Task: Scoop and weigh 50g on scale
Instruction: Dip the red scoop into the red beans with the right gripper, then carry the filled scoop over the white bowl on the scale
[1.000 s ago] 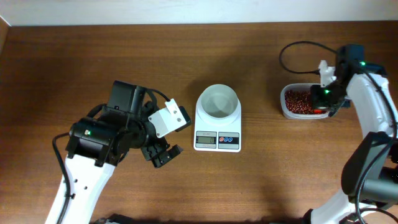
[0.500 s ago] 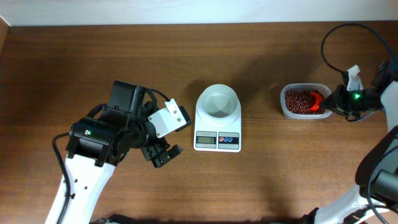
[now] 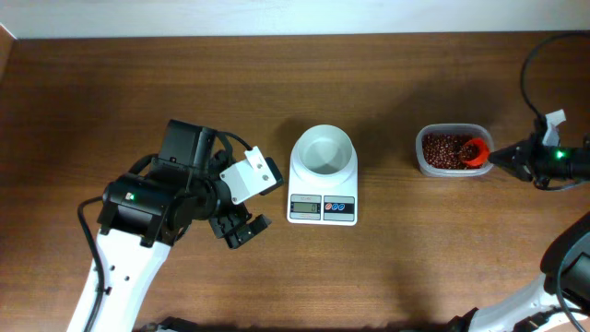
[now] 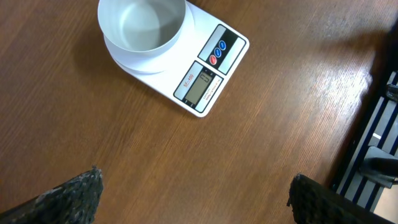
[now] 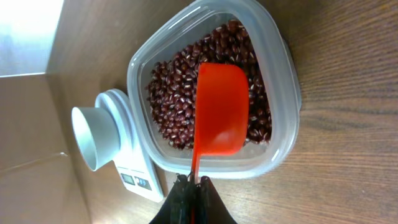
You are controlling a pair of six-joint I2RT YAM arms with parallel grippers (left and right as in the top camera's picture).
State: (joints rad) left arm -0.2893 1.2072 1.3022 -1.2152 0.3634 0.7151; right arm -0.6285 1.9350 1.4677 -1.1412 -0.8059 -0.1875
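The white scale [image 3: 322, 208] stands mid-table with its empty round white bowl [image 3: 323, 150] on top; it also shows in the left wrist view as the scale [image 4: 208, 81] with the bowl [image 4: 142, 25]. To its right is a clear tub of red beans [image 3: 442, 149]. My right gripper [image 3: 504, 158] is just right of the tub, shut on the thin handle of a red scoop [image 3: 475, 152]. In the right wrist view the scoop [image 5: 221, 109] lies over the beans [image 5: 174, 93], held by the gripper [image 5: 193, 183]. My left gripper [image 3: 238, 229] is left of the scale, open and empty [image 4: 196, 176].
A black cable [image 3: 535, 65] loops above the right arm near the table's right edge. The wall runs along the table's far edge [image 3: 277, 35]. The left arm's white body [image 3: 120, 267] fills the near left of the table.
The right arm has turned and shifted a little at the tub's right edge. The red scoop now shows at the tub's right end. The left arm has not moved.
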